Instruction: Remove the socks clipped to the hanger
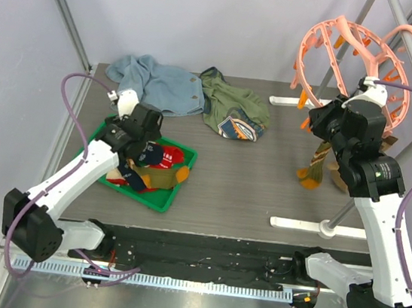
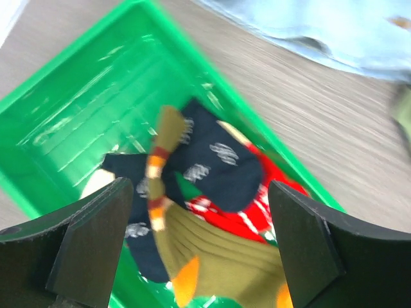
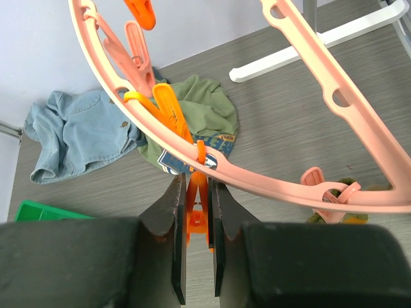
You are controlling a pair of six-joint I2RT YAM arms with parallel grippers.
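socks mostly done: red, navy and tan ones piled in green tray at 8 o'clock, left gripper spread wide above, holding nothing. at least one tan sock hangs off pink hanger at 2 o'clock. right gripper is pinched on its orange clip.

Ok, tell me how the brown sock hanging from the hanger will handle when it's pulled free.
Probably floppy: the brown sock droops limp from the hanger. Likely light, since a thin plastic ring carries it. Once freed it should slump, not roll, like the socks heaped in the tray.
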